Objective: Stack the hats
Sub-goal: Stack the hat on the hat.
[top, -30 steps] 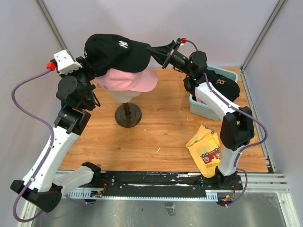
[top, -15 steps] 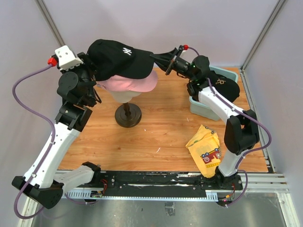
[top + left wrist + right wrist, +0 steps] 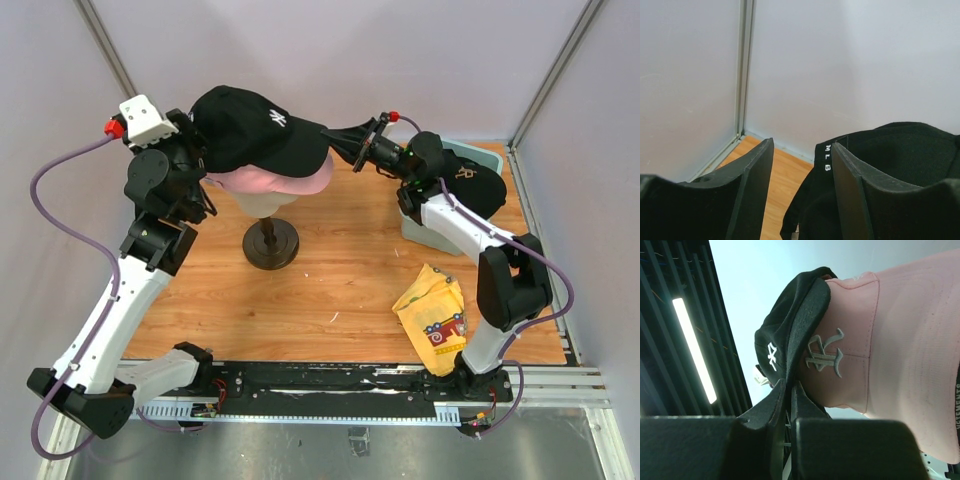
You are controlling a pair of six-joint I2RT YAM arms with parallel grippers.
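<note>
Where the brim of the black cap points toward the bench's right edge, your right jaws are pressed together on it. In the right wrist view the two fingers pinch the brim's rim with no gap showing between them.

Your left jaws stand apart at the back of the same cap, on its left side. In the left wrist view the fingers leave a clear gap, with the wall and a strip of bench showing through. The cap's rear edge, lettered MLB, shows just beside the right-hand finger and reaches a little into the gap low down. Nothing is squeezed between the two fingers, and you cannot tell whether either one touches the fabric.

The black cap has a white logo on its front and sits over the pink cap, which is on the mannequin head. The pink brim peeks out under the black one. The head's dark stand rests on the bench toward the far left.

At the far right corner a teal bin holds another black cap. A yellow cloth with red print lies toward the near right corner.
</note>
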